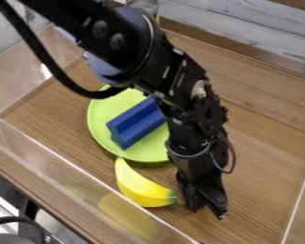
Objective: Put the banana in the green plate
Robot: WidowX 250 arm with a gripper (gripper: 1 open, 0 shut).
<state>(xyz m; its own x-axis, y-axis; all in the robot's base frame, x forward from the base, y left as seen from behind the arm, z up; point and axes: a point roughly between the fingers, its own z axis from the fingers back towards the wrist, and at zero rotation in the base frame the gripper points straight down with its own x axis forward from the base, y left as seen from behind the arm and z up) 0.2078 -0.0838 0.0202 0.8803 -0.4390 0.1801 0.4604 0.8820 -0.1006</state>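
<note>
The yellow banana (145,185) lies on the wooden table just in front of the green plate (107,122). A blue block (136,119) rests on the plate. My gripper (201,201) points straight down at the banana's right end, with its black fingers low against the table. The jaws look shut. Whether they pinch the banana's tip is hidden by the fingers.
A clear plastic wall (66,181) runs along the front and left of the workspace. The black arm (130,52) reaches in from the upper left, passing over the plate. Bare wood (263,133) lies to the right of the gripper.
</note>
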